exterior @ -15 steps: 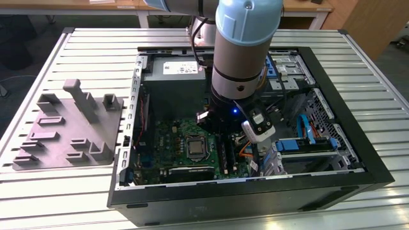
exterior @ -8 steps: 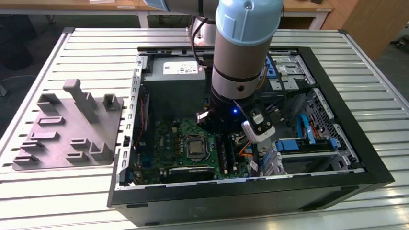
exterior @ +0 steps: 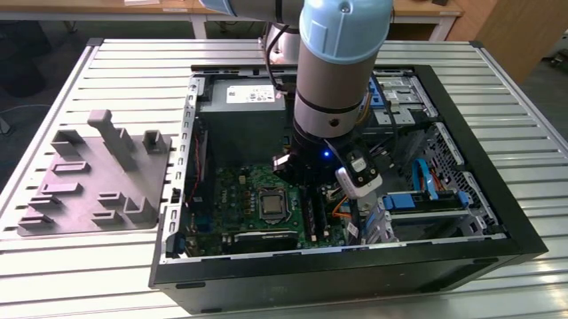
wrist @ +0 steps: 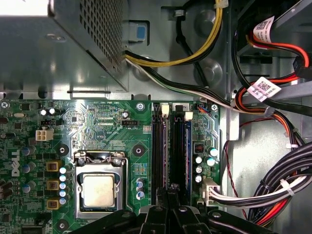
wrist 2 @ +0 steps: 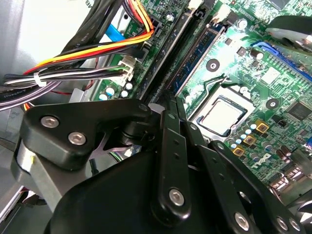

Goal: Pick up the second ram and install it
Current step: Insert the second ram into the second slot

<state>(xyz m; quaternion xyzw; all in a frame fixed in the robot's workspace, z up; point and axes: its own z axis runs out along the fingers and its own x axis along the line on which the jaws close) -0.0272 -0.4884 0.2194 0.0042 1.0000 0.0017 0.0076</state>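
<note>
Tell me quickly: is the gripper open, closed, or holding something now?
Gripper: over the RAM slots; closed; whether it holds something thin cannot be told.

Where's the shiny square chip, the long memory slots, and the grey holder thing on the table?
Square chip [wrist: 99,189]: first wrist view, middle of its silver lid.
Memory slots [wrist: 161,156]: first wrist view, midway along one dark slot.
Grey holder [exterior: 93,176]: exterior view, flat base between its upright blocks.

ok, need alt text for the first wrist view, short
Looking down into an open computer case at a green motherboard, with the gripper poised directly over the RAM slots beside the bare CPU. A perforated metal power supply sits beyond the board, and bundled cables run along one side.
</note>
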